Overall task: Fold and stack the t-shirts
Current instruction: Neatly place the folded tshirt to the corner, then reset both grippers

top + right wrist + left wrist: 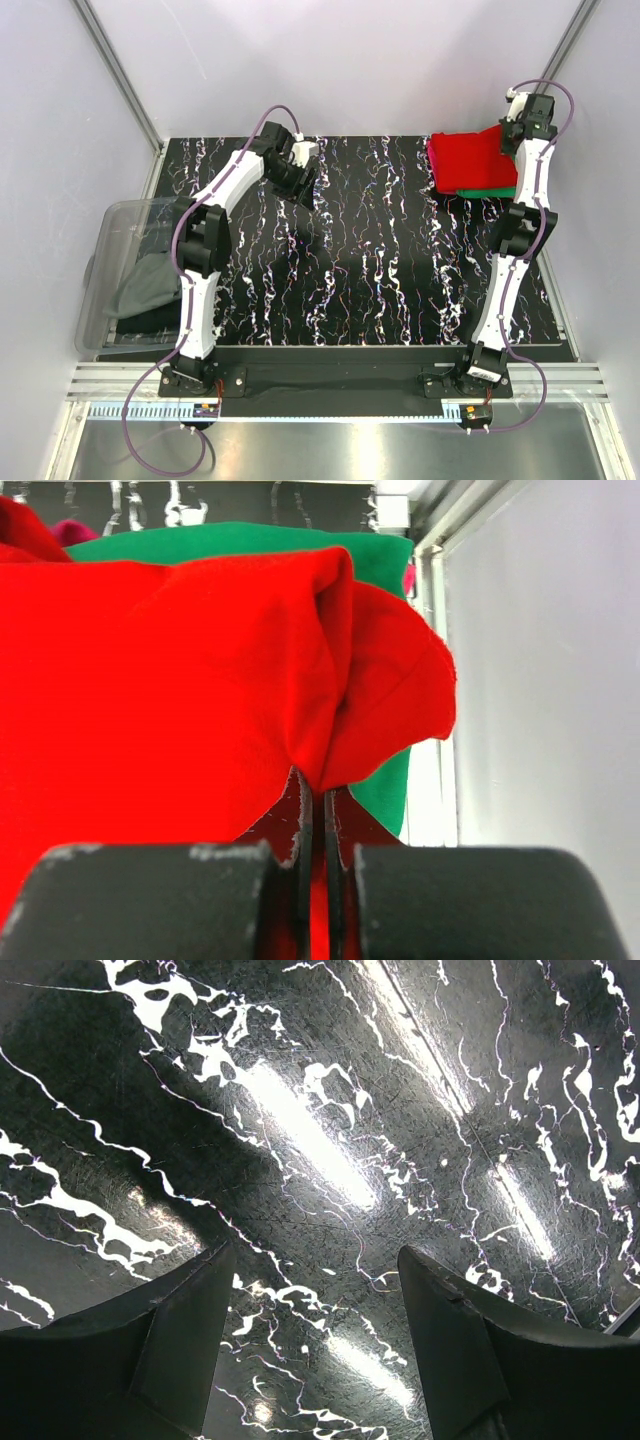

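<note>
1. Clamped shut on a bunched edge of the red t-shirt [150, 680] with the right gripper [315, 805], fingers pressed flat together and cloth rising straight out from between them.
2. Lies ahead of that gripper and off to its left, spreading from the pinched edge back toward the middle of the table [380, 260].
3. Sits at the far right corner, on top of the green t-shirt [498, 190], close beside the right wall.
4. Runs a little longer across the table than front to back, as far as the top view tells, with the held end at the wall side.
5. Falls squarely to the right arm. Leaves out the left gripper [303, 172], hanging well apart over bare tabletop at the far middle-left, jaws spread wide and grasping nothing.
6. Looks bright red, soft and mostly flat, puckered into a raised crease only where pinched.
7. Shows green as a neat folded square peeking out along the near and right edges underneath.
8. Shows only a sliver of the pink t-shirt [70, 530] beyond the red, too little to say how folded.
9. Probably calls next for lowering the pinched edge and letting go so the red squares over the green. Risks dragging the green one askew if pulled sideways.
</note>
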